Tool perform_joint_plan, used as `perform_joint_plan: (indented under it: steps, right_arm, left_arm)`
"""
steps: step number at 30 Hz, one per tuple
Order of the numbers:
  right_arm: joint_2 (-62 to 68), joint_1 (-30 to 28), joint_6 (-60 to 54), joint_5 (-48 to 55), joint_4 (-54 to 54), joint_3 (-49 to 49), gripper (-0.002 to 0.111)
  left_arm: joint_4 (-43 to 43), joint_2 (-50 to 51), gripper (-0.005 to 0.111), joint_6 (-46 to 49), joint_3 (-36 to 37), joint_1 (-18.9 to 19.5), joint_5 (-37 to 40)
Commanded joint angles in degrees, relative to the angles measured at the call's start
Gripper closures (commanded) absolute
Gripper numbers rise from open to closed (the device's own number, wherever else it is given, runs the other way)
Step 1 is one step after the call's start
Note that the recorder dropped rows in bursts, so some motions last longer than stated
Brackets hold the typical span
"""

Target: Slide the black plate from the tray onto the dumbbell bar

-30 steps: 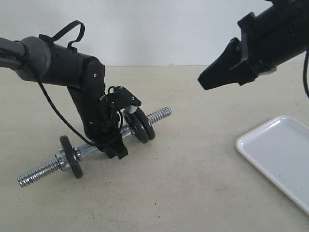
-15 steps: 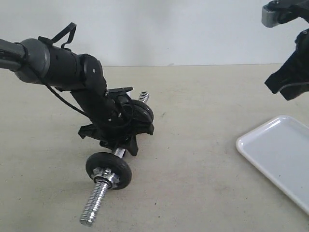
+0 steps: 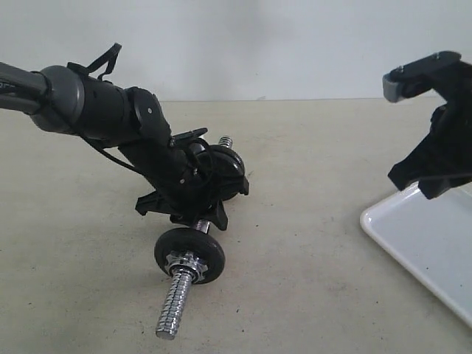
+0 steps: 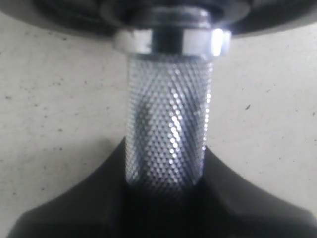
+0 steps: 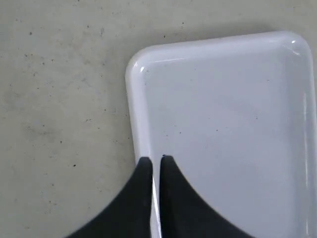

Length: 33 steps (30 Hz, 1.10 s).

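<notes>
Left tool (image 3: 193,198): clenched on the knurled middle of the dumbbell bar (image 4: 166,119), one jaw on each side. A mid-length grip balances the load and leaves both ends free.
Dumbbell bar: tilted, with its threaded end (image 3: 174,306) pointing down toward the table (image 3: 317,287). Whether it touches cannot be told.
Near disc (image 3: 189,254): seated on the bar just behind the threaded end.
Black plate: none shows on the tray (image 3: 413,221). It is judged to be among the far discs (image 3: 234,177), which are partly hidden by the left tool and look alike.
Tray: white, at the right of the table; the part in view is bare.
Right tool (image 5: 155,166): jaws pressed together on nothing, hanging over the tray's rim, well apart from the bar.
Stage (judgement): the sliding looks done, and the bar remains to be set down.
</notes>
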Motion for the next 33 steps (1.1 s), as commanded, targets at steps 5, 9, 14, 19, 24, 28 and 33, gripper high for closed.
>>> perform_joint_plan:
  steps: [5,9,14,19,24,28,33]
  right_arm:
    - [8.78,0.14,1.05,-5.98,-0.43,2.12,0.109]
    - [10.59,0.14,1.54,-8.75,-0.43,2.58,0.109]
    - [13.33,0.14,1.54,-10.98,-0.43,2.58,0.109]
    - [15.78,0.14,0.60,-14.06,-0.15,2.58,0.109]
    - [17.78,0.14,0.04,-18.42,-0.15,2.58,0.109]
    - [19.77,0.14,-1.14,-21.17,-0.15,2.58,0.109]
    - [22.36,0.02,-1.26,-22.45,-0.15,2.58,0.109]
  left_arm:
    - [-0.37,-1.07,0.102,-0.37,-0.28,0.01,-5.83]
    - [-0.21,-1.07,0.102,-1.15,-0.28,0.01,-7.23]
    - [-0.05,-1.07,0.102,-1.27,-0.28,0.01,-7.85]
    - [0.07,-1.07,0.102,-1.27,-0.28,0.01,-7.83]
    - [0.55,-1.07,0.102,-1.27,-0.28,0.01,-7.98]
    - [0.67,-1.07,0.102,-0.88,-0.28,0.01,-7.86]
    - [0.67,-1.07,0.102,-0.66,-0.28,0.01,-8.25]
